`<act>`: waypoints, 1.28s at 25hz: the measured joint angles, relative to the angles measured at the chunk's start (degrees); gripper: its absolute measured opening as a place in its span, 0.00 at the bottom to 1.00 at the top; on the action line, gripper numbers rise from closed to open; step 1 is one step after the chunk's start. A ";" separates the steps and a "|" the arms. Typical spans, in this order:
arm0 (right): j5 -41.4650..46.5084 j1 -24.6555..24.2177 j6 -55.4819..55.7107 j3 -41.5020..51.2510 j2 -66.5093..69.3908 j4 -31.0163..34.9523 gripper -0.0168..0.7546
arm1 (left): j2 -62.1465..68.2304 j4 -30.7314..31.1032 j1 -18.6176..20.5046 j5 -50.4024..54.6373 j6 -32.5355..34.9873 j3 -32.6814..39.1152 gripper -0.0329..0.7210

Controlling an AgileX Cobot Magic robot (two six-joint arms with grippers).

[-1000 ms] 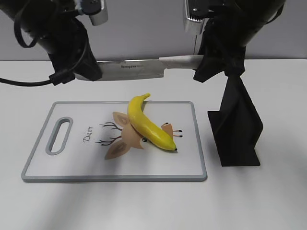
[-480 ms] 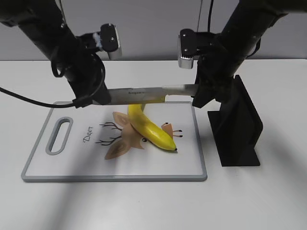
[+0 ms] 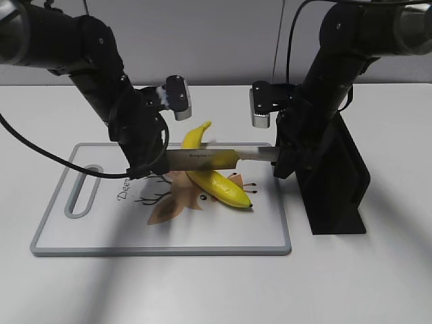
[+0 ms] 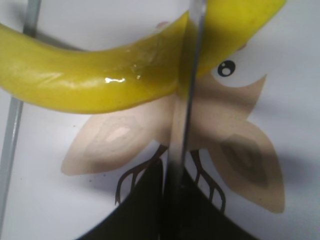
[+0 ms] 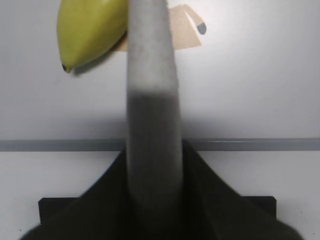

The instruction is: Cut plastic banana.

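The plastic banana (image 3: 213, 174) is lying on the cutting board (image 3: 101, 229), across the printed deer, right of the board's middle. Its long axis is running diagonally: stem end toward the far edge, small dark tip toward the near right corner, curve bulging toward me.

I am carrying the knife (image 3: 206, 158) with both arms. My right gripper (image 3: 278, 156) is clamped on the pale handle; my left gripper (image 3: 150, 162) is pinching the blade's tip end. In both wrist views my fingers are only a dark blur beside the knife, so I am judging the hold from the exterior view. The blade is lying across the banana's middle, edge down; in the left wrist view it looks to be touching the skin.

Handling, as judgement: glossy, smooth, light, stiff shell, so likely to skid or roll under pressure. Nothing is pinning it, so I am favouring a straight downward press at mid-length.

The black knife stand (image 3: 334, 182) is standing on the counter (image 3: 378, 270), just right of the board.
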 joint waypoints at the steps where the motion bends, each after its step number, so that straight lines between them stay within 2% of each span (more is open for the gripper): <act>1: 0.00 -0.04 0.00 0.00 0.07 0.00 0.27 | 0.14 -0.17 0.00 -0.08 0.00 0.00 0.05; 11: -0.16 -0.11 0.00 0.00 0.19 0.16 0.27 | 0.14 -0.28 0.00 -0.20 -0.11 0.00 0.05; 24: 1.21 0.45 2.17 0.58 -3.87 0.31 0.28 | -4.36 3.09 -0.49 2.71 -0.70 0.44 0.05; 26: 2.00 0.45 2.45 0.58 -5.72 0.44 0.27 | -6.42 2.89 -0.55 2.99 -0.91 0.44 0.12; 27: 2.52 0.45 2.58 0.58 -6.61 0.62 0.26 | -7.48 2.57 -0.60 3.08 -0.99 0.44 0.18; 29: 3.28 0.45 3.14 0.58 -7.96 0.76 0.26 | -9.15 1.83 -0.70 3.99 -1.10 0.44 0.35; 32: 4.31 0.45 3.97 0.58 -10.06 0.42 0.25 | -11.52 1.02 -0.92 5.00 -1.16 0.44 0.67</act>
